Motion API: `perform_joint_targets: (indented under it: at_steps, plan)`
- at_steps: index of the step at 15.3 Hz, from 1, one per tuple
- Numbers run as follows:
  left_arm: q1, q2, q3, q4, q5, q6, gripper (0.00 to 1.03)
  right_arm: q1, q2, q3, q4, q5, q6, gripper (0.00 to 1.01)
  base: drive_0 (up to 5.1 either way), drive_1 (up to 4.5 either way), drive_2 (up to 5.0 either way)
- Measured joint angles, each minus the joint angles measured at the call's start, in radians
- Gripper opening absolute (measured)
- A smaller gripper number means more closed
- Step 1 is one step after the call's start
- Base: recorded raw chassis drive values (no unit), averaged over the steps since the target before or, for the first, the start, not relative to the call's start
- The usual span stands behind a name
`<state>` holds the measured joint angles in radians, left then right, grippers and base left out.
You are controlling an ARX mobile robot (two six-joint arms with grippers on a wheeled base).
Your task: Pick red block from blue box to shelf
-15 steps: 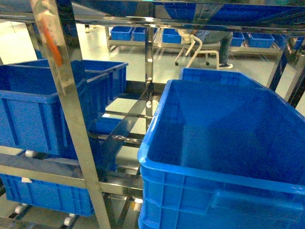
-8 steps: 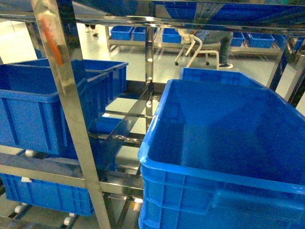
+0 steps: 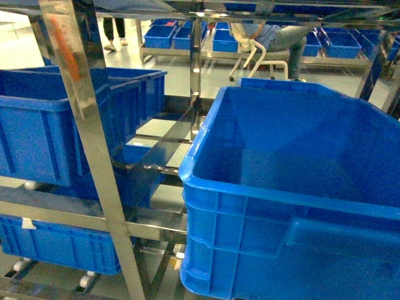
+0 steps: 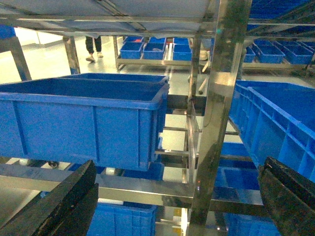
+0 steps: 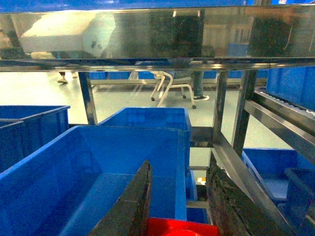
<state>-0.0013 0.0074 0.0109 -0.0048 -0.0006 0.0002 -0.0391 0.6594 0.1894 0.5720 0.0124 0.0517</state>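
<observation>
In the right wrist view the red block [image 5: 179, 227] shows as a bright red piece at the bottom edge, held between the dark fingers of my right gripper [image 5: 180, 167], which is shut on it. The gripper hangs over a deep blue crate [image 5: 98, 167], under a crossbar of the steel shelf [image 5: 147, 34]. My left gripper [image 4: 179, 167] is open wide with nothing between its fingers, facing a shelf upright [image 4: 221, 98]. The head view shows the shelf [image 3: 87, 125] but neither gripper. The blue box is the crate under my right gripper.
A large deep blue ribbed crate [image 3: 294, 187] fills the right of the head view, with another crate [image 3: 37, 125] on the left tier and more below. A crate [image 4: 83, 118] sits ahead of the left gripper. A seated person [image 3: 275, 34] is far behind.
The head view has shifted: the crates and shelf bars sit higher in the frame, and more of the large crate's front wall shows.
</observation>
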Motion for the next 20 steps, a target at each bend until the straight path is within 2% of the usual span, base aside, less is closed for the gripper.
perform_joint_targets:
  at_steps: [20]
  plan:
    - [0.000,0.000,0.000,0.002,0.000,0.000,0.98,0.000,0.000,0.000,0.001,0.000,0.000,0.28,-1.6,-1.60,-1.6]
